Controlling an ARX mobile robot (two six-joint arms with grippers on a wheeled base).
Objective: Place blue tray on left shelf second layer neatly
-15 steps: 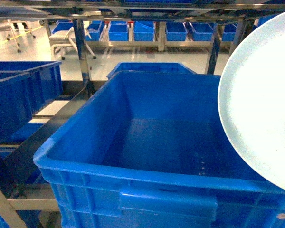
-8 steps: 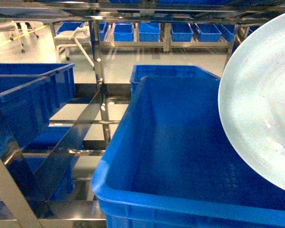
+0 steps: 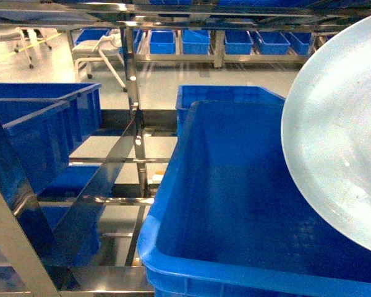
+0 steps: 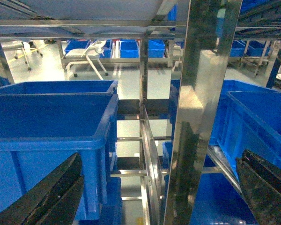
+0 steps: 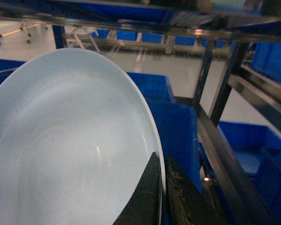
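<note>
Pale-blue round plastic tray (image 3: 340, 136) fills head view right, tilted above deep dark-blue crate (image 3: 235, 204). Left wrist: left hand (image 4: 154, 187) wide apart, empty, facing steel rack post (image 4: 201, 112). Right wrist: right hand (image 5: 161, 192) pinches tray rim. Better level tray before sliding into tier.

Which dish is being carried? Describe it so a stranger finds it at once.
Look at the steel shelf lined with dark blue crates. The blue tray is held tilted above the nearest crate by the right gripper: pale, round, shallow and glossy, unlike the deep boxy crates.
</note>
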